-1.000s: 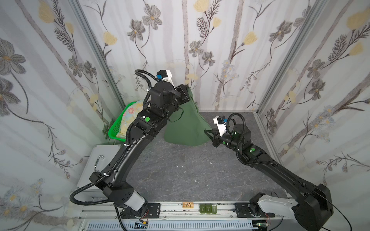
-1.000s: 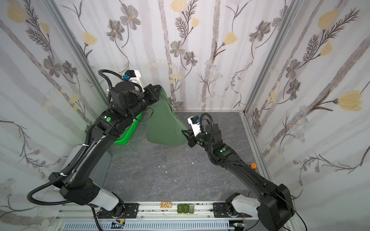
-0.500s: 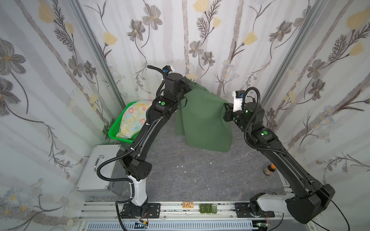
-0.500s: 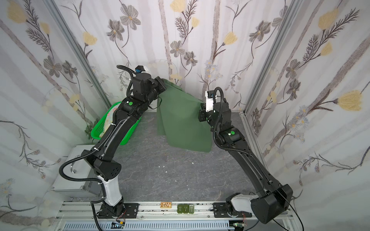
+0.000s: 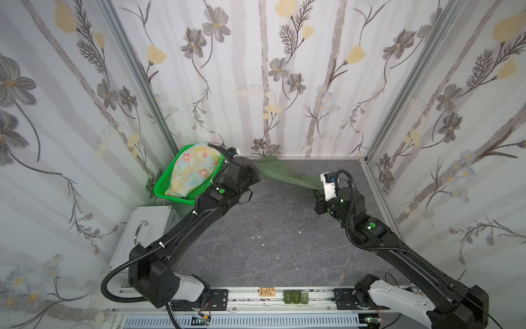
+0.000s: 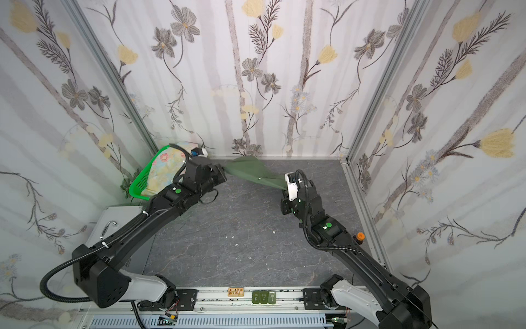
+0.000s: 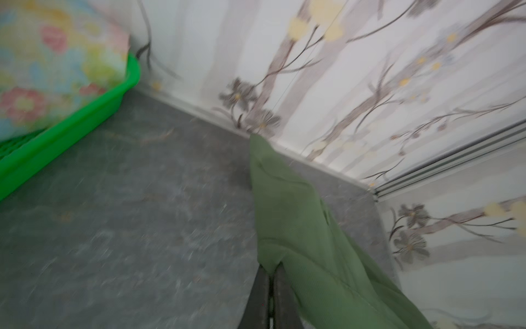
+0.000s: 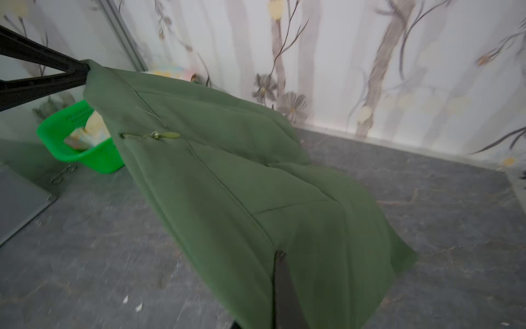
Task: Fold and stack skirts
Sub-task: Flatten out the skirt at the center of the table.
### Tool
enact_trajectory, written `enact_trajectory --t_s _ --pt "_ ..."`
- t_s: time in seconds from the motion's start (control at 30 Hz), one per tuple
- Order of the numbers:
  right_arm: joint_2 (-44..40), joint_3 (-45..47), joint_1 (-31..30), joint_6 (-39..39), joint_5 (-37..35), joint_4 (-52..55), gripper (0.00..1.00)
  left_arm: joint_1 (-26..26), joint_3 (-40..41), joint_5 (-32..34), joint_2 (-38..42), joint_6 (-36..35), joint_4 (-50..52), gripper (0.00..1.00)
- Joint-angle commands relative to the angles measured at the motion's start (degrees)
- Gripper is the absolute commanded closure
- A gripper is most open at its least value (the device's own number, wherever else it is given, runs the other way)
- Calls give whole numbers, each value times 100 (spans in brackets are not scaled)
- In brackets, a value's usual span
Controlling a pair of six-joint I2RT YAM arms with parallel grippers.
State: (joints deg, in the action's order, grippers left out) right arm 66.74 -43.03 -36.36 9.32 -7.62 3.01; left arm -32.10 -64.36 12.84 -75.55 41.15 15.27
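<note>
**A:** Skirt position first: where did the olive-green skirt [image 5: 280,172] hang?

**B:** It was stretched in the air between both arms, near the back wall, above the grey tabletop [image 5: 270,228]. The left gripper [image 7: 272,269] was pinched tight on one corner and the right gripper [image 8: 277,255] was clamped on the other. The floral skirt [image 5: 193,168] lay bunched in the green basket [image 5: 173,198].

**A:** How should the spreading have gone?

**B:** In my judgement, both corners needed lowering together under even tension, with the loose hem touching down first, so the cloth landed flat and clear of the basket.
</note>
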Motion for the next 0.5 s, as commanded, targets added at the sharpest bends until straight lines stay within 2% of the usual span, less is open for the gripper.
enact_trajectory --t_s 0.0,0.13,0.2,0.4,0.47 --pt "71 649 -449 917 -183 -350 100 45 1338 841 753 893 -454 100" --pt "490 1003 -1130 1463 101 -423 100 87 2475 730 1380 1252 -437 100" --pt "699 1011 -1487 1562 111 -338 100 114 2762 709 1552 1358 -428 100" --pt "1037 1150 -1959 1907 474 -662 100 151 2894 549 1578 1245 -346 98" --pt "1101 1174 -2019 1965 594 -832 100 151 2805 522 1608 1183 -262 94"
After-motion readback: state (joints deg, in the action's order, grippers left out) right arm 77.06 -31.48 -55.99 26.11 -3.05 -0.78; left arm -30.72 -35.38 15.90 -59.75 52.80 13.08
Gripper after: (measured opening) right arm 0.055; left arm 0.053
